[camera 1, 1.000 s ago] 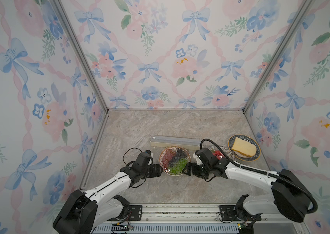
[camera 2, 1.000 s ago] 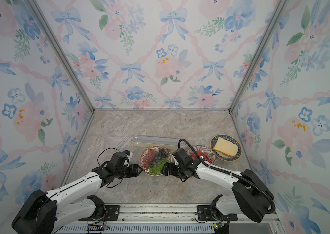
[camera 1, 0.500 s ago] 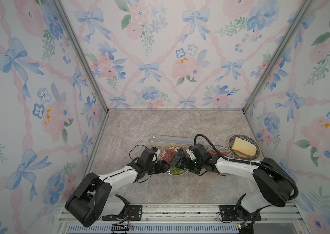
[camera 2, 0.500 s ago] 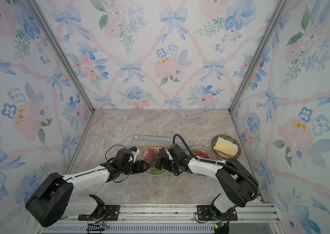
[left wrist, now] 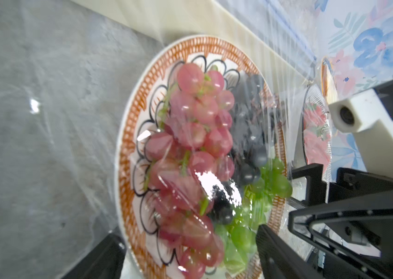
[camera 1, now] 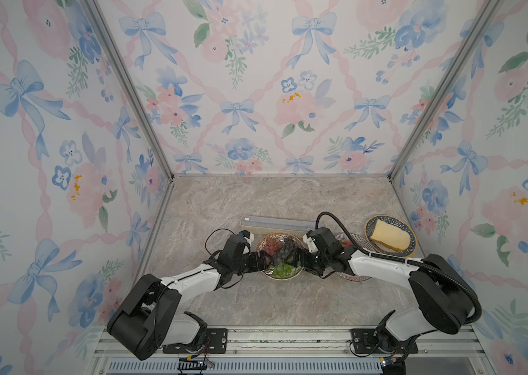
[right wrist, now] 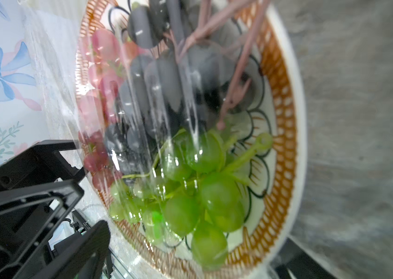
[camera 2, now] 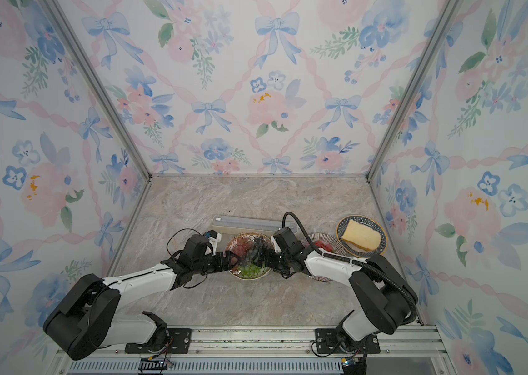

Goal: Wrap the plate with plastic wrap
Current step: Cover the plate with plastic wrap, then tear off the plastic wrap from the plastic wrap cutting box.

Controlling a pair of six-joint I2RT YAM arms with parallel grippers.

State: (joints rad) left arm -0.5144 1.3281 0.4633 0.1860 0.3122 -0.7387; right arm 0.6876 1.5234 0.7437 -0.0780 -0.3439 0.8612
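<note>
Vs 1 s ago: both arms have reached further in. The left gripper [camera 1: 261, 262] and right gripper [camera 1: 299, 259] are still at the plate's [left wrist: 130, 120] flanks and face each other. We read both jaw pairs as spread wide, clamping nothing. The plastic wrap [left wrist: 217, 186] is draped over the plate and onto the table [camera 1: 223, 201]; its box [camera 1: 275, 223] sits just behind. On the plate under the film: red, dark and green grapes. 2 dishes to the right: a clear dish [camera 1: 356, 237] with red fruit and a blue plate [camera 1: 368, 232] with a yellow slice.

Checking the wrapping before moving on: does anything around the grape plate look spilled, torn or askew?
Nothing spilled or broken. The plastic wrap over the plate is crinkled, pulled into streaks across the grapes rather than lying smooth; no tear shows.
</note>
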